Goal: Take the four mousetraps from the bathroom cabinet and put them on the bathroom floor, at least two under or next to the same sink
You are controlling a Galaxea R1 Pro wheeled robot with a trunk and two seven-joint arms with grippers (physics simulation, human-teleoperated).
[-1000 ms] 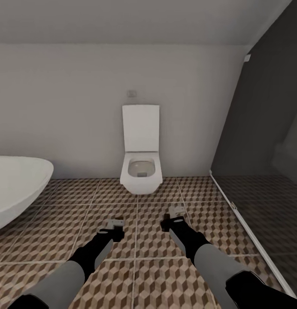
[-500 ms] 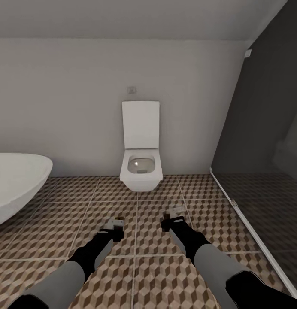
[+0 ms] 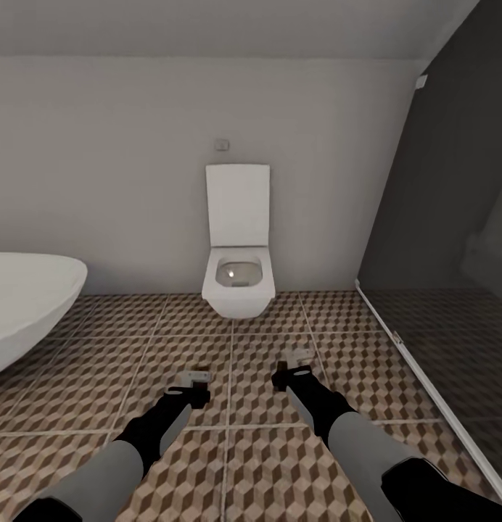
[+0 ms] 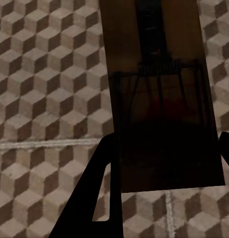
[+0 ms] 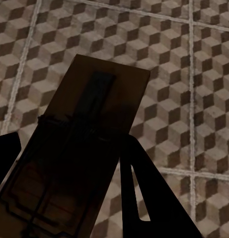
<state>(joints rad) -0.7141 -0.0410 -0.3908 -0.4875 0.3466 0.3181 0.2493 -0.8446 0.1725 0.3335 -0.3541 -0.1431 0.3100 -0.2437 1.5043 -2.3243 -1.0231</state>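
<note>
Both arms reach forward low over the bathroom floor (image 3: 84,377), tiled in a brown, beige and white cube pattern. My left gripper (image 3: 195,379) is shut on a mousetrap (image 4: 159,94), a tan-brown board with dark wire parts clamped between the black fingers (image 4: 94,198). My right gripper (image 3: 300,357) is shut on another mousetrap (image 5: 79,163), which lies tilted between its fingers (image 5: 144,198). In the head view each trap shows as a small pale piece at the gripper tip. In both wrist views, tiles (image 5: 184,74) lie beneath the traps.
A white wall-hung toilet (image 3: 236,283) with its lid up stands straight ahead against the grey wall. The rim of a white bathtub (image 3: 26,304) curves in at the left. A dark glass shower screen (image 3: 439,254) with a floor rail runs along the right.
The whole head view has shifted slightly, with the toilet and tub sitting a little higher. Both arms keep the same pose and hold.
</note>
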